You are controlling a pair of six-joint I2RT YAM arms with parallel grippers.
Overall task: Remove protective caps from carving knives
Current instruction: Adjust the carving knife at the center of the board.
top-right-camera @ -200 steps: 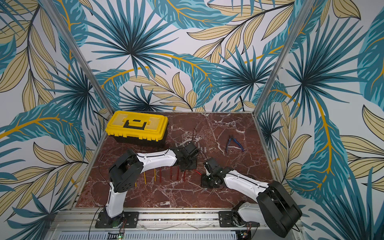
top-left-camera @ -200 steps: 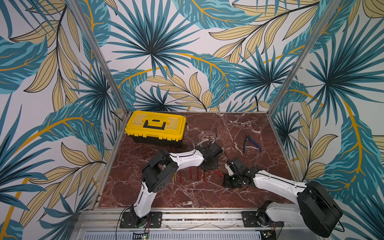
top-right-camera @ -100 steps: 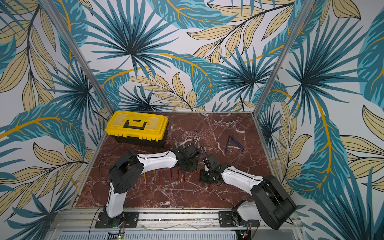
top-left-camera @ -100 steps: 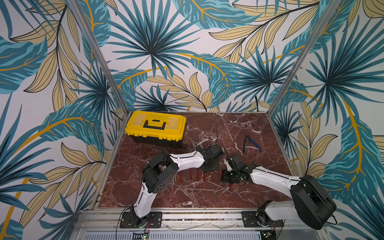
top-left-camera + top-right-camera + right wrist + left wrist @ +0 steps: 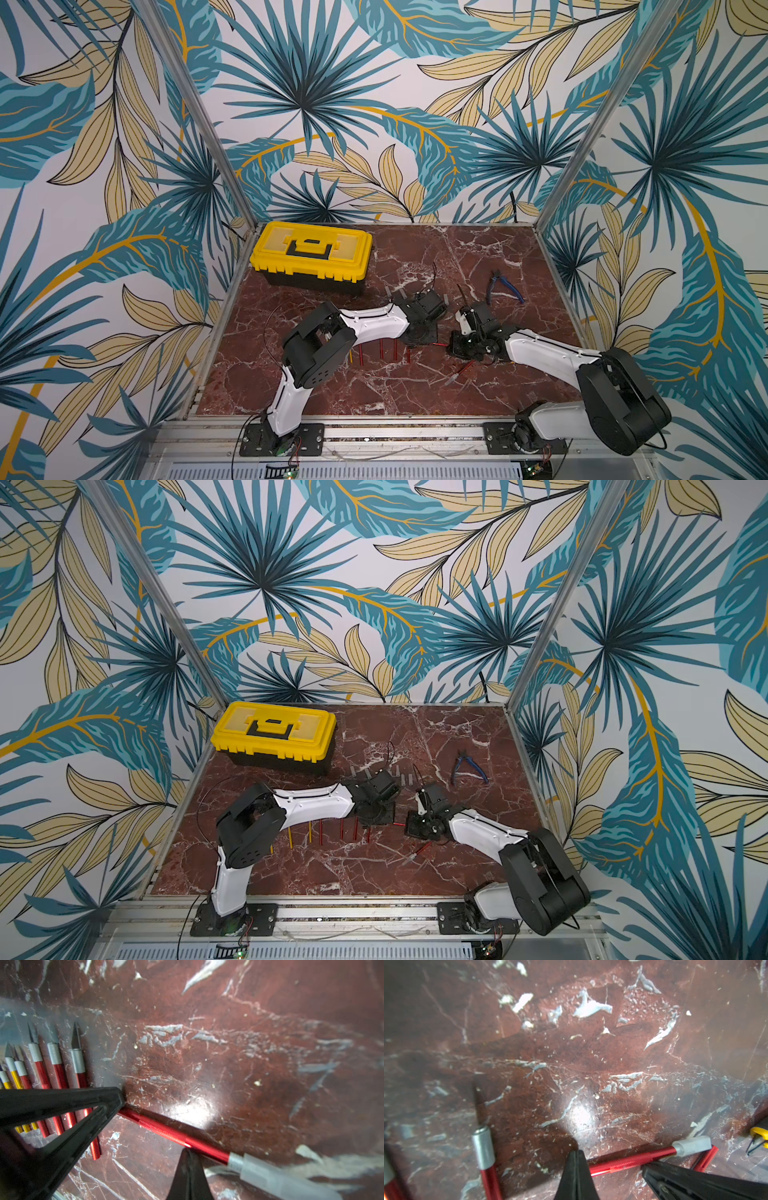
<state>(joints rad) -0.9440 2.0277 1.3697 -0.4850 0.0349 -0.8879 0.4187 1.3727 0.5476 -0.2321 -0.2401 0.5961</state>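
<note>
My left gripper is shut on the handle end of a red carving knife, held just off the marble. A grey-white protective cap covers its tip. My right gripper is shut, its tip against the middle of that knife's handle, short of the cap. In both top views the knife spans the gap between the left gripper and right gripper. Another capped red knife lies nearer the front. Several uncapped knives lie in a row under the left arm.
A yellow toolbox stands at the back left. Blue-handled pliers lie at the back right. Loose caps lie on the marble behind the grippers. A yellow and black object shows at the edge of the left wrist view.
My right gripper has moved slightly back, up to the red knife held by the left gripper. The left gripper has hardly moved. Both stayed shut.
</note>
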